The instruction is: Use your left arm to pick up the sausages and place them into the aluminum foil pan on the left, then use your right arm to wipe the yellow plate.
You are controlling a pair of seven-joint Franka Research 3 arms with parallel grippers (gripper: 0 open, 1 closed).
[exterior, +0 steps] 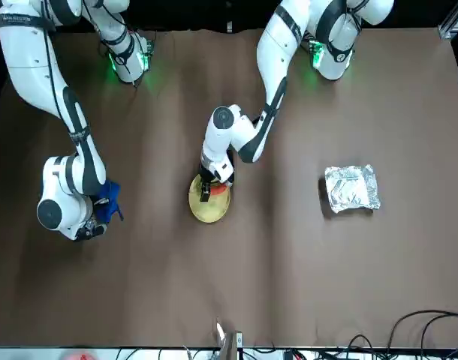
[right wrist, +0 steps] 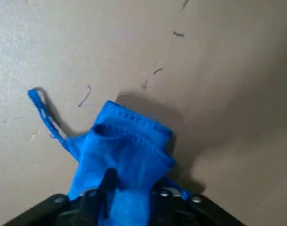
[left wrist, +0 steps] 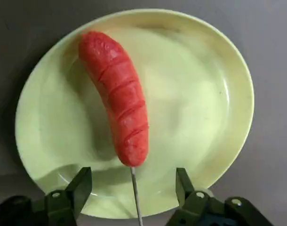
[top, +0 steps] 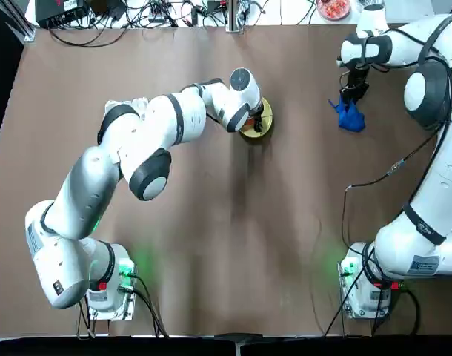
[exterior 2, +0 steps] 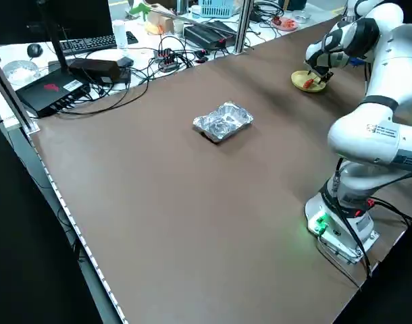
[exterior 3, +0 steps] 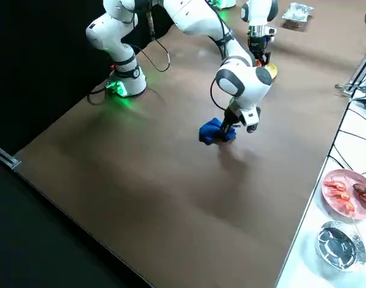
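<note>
Left pincer [left wrist: 133,179]: nearest the left wrist camera, over the rim side of the yellow plate [left wrist: 190,103]; its two fingers stand wide apart, on either side of a thin metal skewer [left wrist: 135,193], not closed on it.
Sausage [left wrist: 117,94]: one scored, curved red piece, lying on the plate; the skewer runs out from its end.
Plate: on the brown desk [exterior 2: 192,216], under the left arm's working end.
Aluminum foil pan [exterior: 353,187]: on the desk toward the robot's left, well apart from the plate; no sausage made out in it.
Right pincer [right wrist: 135,181]: off to the right of the plate, closed on a bunched blue cloth [right wrist: 129,155]; whether the cloth touches the desk, cannot tell.
Progress: pick-up stage, judged early. Cloth in grip; sausage not yet lifted.
Remaining: grasp sausage or skewer, carry to pan, release; then wipe plate with cloth.
Next move, judged: settle and narrow the left pincer around the skewer. Risk: skewer twists or slips, sausage rolls.
</note>
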